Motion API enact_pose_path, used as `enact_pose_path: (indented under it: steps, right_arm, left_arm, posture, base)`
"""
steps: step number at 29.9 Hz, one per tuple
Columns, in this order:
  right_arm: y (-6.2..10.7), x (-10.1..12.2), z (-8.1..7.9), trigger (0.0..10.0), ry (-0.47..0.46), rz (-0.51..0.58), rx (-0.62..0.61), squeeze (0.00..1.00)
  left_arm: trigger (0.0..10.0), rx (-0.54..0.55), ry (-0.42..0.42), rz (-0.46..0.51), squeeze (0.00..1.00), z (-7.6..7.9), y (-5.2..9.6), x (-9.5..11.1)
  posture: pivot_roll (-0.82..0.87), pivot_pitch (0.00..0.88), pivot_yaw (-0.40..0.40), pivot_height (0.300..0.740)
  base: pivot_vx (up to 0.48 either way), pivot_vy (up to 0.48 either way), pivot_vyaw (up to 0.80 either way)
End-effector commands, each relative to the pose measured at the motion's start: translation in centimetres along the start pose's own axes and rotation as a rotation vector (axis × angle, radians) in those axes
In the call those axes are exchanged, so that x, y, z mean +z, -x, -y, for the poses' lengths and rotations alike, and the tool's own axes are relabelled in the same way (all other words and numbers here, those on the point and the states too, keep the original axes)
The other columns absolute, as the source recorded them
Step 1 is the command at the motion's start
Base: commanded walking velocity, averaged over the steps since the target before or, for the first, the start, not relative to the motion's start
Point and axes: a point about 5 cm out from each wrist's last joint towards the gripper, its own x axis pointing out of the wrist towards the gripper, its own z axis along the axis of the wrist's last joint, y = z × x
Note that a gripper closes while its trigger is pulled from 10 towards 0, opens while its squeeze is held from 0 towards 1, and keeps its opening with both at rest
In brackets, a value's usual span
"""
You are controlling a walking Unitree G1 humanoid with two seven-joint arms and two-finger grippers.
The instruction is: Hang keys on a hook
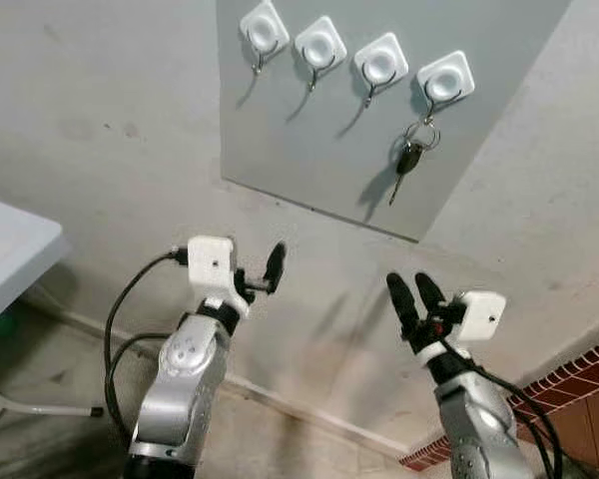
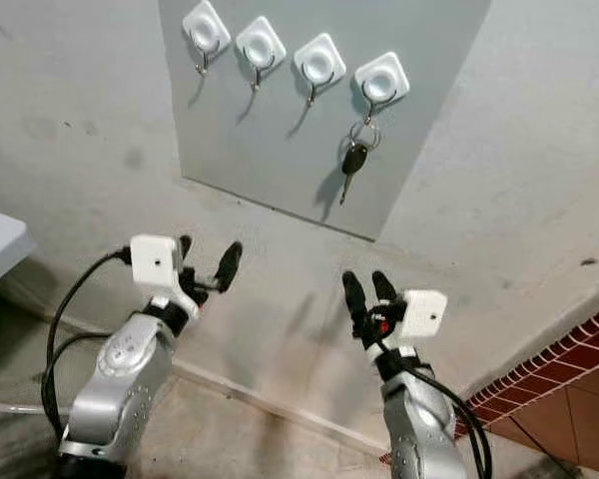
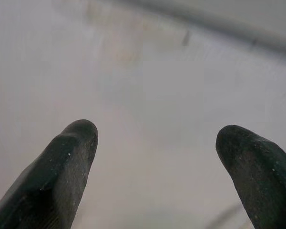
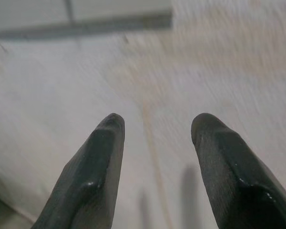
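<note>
A grey board (image 1: 309,150) on the wall carries a row of white square hooks. From the rightmost hook (image 1: 445,80) hangs a key ring with a black-headed key (image 1: 409,160). Both grippers are raised toward the wall well below the board. My left gripper (image 1: 257,269) is open and empty, below and to the left of the key. My right gripper (image 1: 409,286) is also open with nothing between its fingers, almost straight under the key. In the left wrist view the left gripper (image 3: 157,131) faces bare wall, and the right gripper (image 4: 159,119) does too in the right wrist view.
The three other hooks (image 1: 319,45) on the board are bare. A white table (image 1: 10,249) juts in at the left. Red brick tiling (image 1: 579,389) shows at the lower right. A baseboard (image 1: 299,404) runs along the wall's foot.
</note>
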Motion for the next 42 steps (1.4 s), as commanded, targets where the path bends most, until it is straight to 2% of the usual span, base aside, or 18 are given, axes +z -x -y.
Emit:
enact_pose_path:
  steps: [1, 4, 5, 6, 8, 12, 15, 18, 19, 26, 30, 31, 33, 35, 37, 38, 41, 42]
  right_arm:
    - [0.1, 0.2, 0.7, 10.0, 0.029, 0.007, -0.025, 0.00]
    - [0.2, -1.2, 1.7, 10.0, 0.076, -0.049, -0.077, 0.00]
    - [0.5, -2.5, 2.4, 10.0, 0.091, -0.092, -0.105, 0.00]
    - [0.5, -2.5, 2.4, 10.0, 0.091, -0.092, -0.105, 0.00]
    - [1.1, -4.3, 3.2, 10.0, 0.127, -0.164, -0.128, 0.00]
    - [2.2, -6.6, 4.0, 10.0, 0.159, -0.261, -0.157, 0.00]
    - [3.5, -8.8, 4.4, 10.0, 0.181, -0.380, -0.176, 0.00]
    - [4.3, -10.0, 4.7, 10.0, 0.190, -0.453, -0.197, 0.00]
    - [5.0, -10.8, 4.7, 10.0, 0.187, -0.500, -0.209, 0.00]
    - [6.3, -12.5, 4.4, 10.0, 0.196, -0.617, -0.256, 0.00]
    - [6.7, -12.9, 4.5, 10.0, 0.189, -0.642, -0.280, 0.00]
    - [7.0, -13.1, 4.5, 10.0, 0.217, -0.664, -0.280, 0.00]
    - [7.3, -13.2, 4.6, 10.0, 0.219, -0.679, -0.286, 0.00]
    - [8.7, -13.8, 5.2, 10.0, 0.244, -0.754, -0.307, 0.00]
    - [8.9, -13.9, 5.3, 10.0, 0.257, -0.769, -0.300, 0.00]
    - [10.0, -14.3, 5.5, 10.0, 0.271, -0.814, -0.306, 0.00]
    - [11.2, -14.6, 6.0, 10.0, 0.265, -0.853, -0.325, 0.00]
    - [12.0, -14.9, 6.1, 10.0, 0.253, -0.888, -0.332, 0.00]
  left_arm:
    - [10.0, -0.012, -0.016, 0.016, 0.00, 0.4, -0.1, 0.0]
    - [10.0, 0.021, -0.011, -0.046, 0.00, -0.3, -0.1, -2.1]
    - [10.0, 0.051, -0.010, -0.107, 0.00, -1.0, 0.1, -4.1]
    - [10.0, 0.051, -0.010, -0.107, 0.00, -1.0, 0.1, -4.1]
    - [10.0, 0.096, 0.001, -0.184, 0.00, -2.2, 0.7, -6.9]
    - [10.0, 0.137, 0.017, -0.277, 0.00, -3.1, 1.4, -9.6]
    - [10.0, 0.160, 0.027, -0.377, 0.00, -3.7, 2.7, -11.9]
    - [10.0, 0.126, -0.007, -0.461, 0.00, -3.7, 3.4, -13.2]
    - [10.0, 0.105, 0.005, -0.502, 0.00, -3.6, 3.9, -13.9]
    - [10.0, 0.100, -0.016, -0.662, 0.00, -4.0, 6.3, -16.2]
    - [10.0, 0.099, 0.020, -0.678, 0.00, -3.9, 6.8, -16.6]
    - [10.0, 0.097, -0.014, -0.714, 0.00, -3.9, 7.3, -17.0]
    - [10.0, 0.095, -0.022, -0.724, 0.00, -3.9, 7.5, -17.1]
    - [10.0, 0.089, -0.033, -0.743, 0.00, -3.8, 7.9, -17.4]
    - [10.0, 0.087, -0.032, -0.745, 0.00, -3.8, 7.9, -17.5]
    - [10.0, 0.082, -0.037, -0.759, 0.00, -3.7, 8.2, -17.7]
    - [10.0, 0.079, -0.053, -0.775, 0.00, -3.7, 8.7, -18.0]
    - [10.0, 0.095, -0.051, -0.789, 0.00, -3.9, 9.2, -18.2]
  posture:
    - [0.04, 0.034, -0.087, 0.740]
    - [0.04, 0.018, -0.080, 0.740]
    - [0.04, 0.015, -0.078, 0.740]
    - [0.04, 0.015, -0.078, 0.740]
    - [0.04, 0.003, -0.061, 0.740]
    - [0.04, 0.000, -0.040, 0.740]
    - [0.03, 0.000, -0.022, 0.740]
    - [0.03, 0.000, -0.010, 0.740]
    - [0.02, 0.000, -0.002, 0.740]
    - [-0.03, 0.000, 0.023, 0.740]
    - [-0.04, 0.000, 0.029, 0.740]
    - [-0.05, 0.000, 0.027, 0.740]
    - [-0.05, 0.000, 0.025, 0.740]
    - [-0.06, 0.000, 0.024, 0.740]
    - [-0.06, 0.000, 0.024, 0.740]
    - [-0.06, 0.000, 0.020, 0.740]
    - [-0.04, 0.000, 0.008, 0.740]
    - [-0.03, 0.000, 0.004, 0.740]
  base:
    - [0.000, 0.000, 0.00]
    - [0.000, 0.000, 0.00]
    - [0.000, 0.000, 0.00]
    - [0.000, 0.000, 0.00]
    - [0.000, 0.000, 0.00]
    - [0.000, 0.000, 0.00]
    - [0.000, 0.000, 0.00]
    - [0.000, 0.000, 0.00]
    - [0.000, 0.000, 0.00]
    - [0.000, 0.000, 0.00]
    - [0.000, 0.000, 0.00]
    - [0.000, 0.000, 0.00]
    - [0.000, 0.000, 0.00]
    - [0.000, 0.000, 0.00]
    - [0.000, 0.000, 0.00]
    - [0.000, 0.000, 0.00]
    - [0.000, 0.000, 0.00]
    - [0.000, 0.000, 0.00]
